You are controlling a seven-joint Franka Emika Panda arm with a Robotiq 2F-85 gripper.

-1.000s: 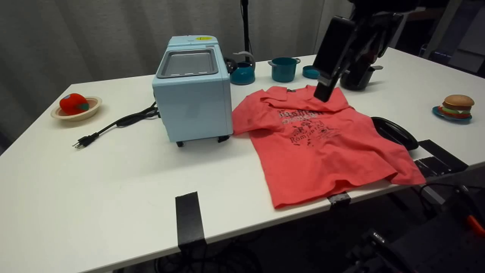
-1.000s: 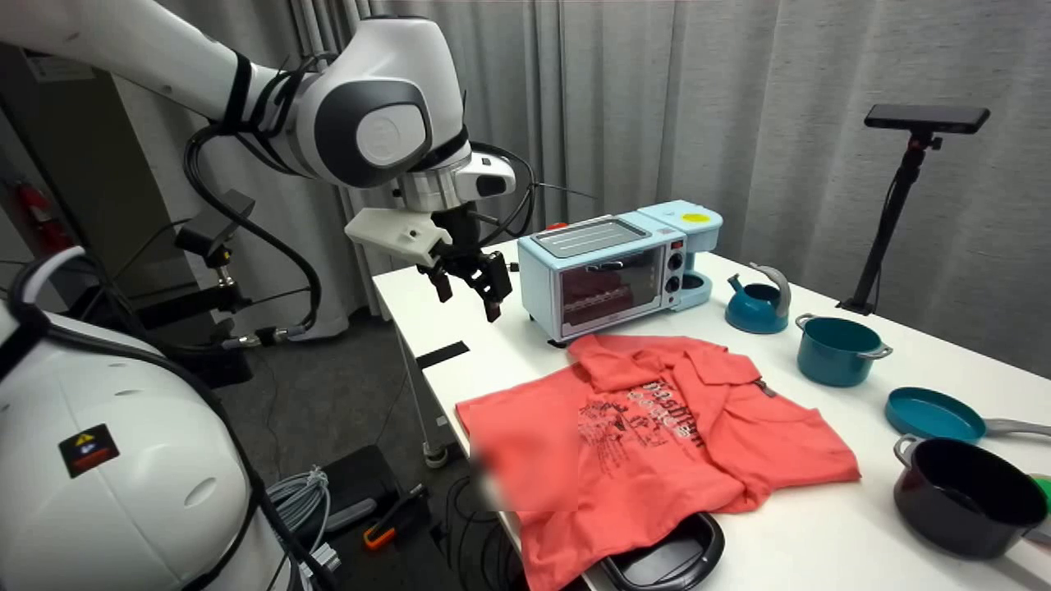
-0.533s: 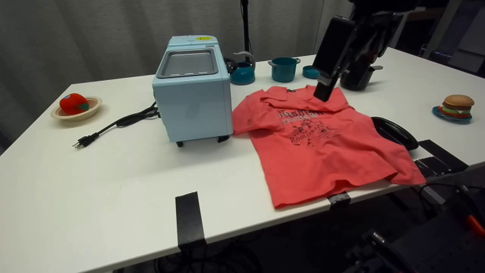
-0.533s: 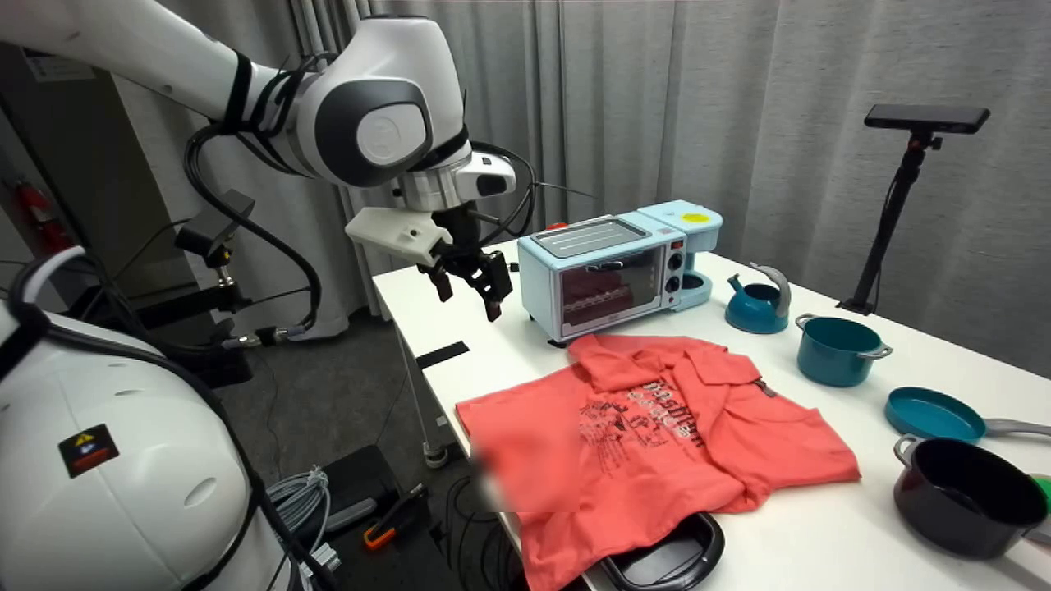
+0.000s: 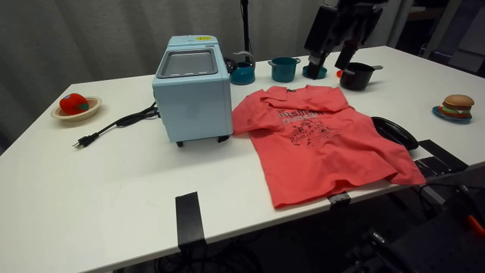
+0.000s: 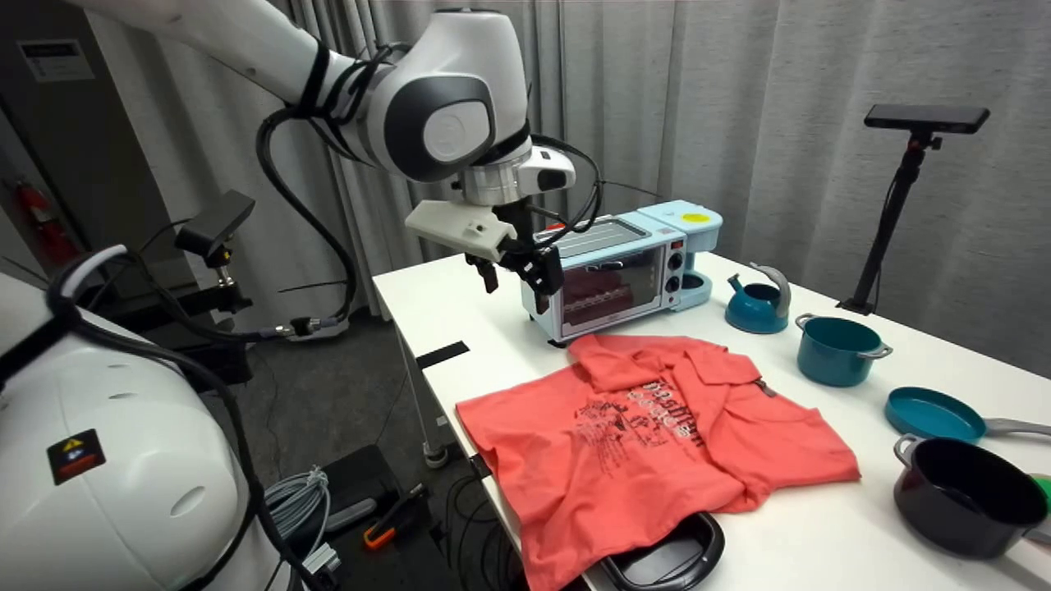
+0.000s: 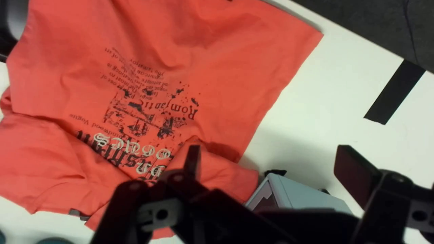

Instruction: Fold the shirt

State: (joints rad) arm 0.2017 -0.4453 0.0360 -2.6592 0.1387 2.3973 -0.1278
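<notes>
- Your gripper (image 7: 270,165) hangs above the counter (image 5: 125,178), its jaws wide apart, holding nothing.
- The coral-red T-shirt (image 5: 322,159) lies print-up on the counter, just beside your light blue toaster oven (image 5: 193,108).
- Its side edge lies over part of a black dish (image 6: 672,562).
- Beyond its collar stands a teal pot (image 5: 284,71).

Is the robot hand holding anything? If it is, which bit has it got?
Nothing is held. The gripper is open, and the red shirt lies on the table, apart from it.
</notes>
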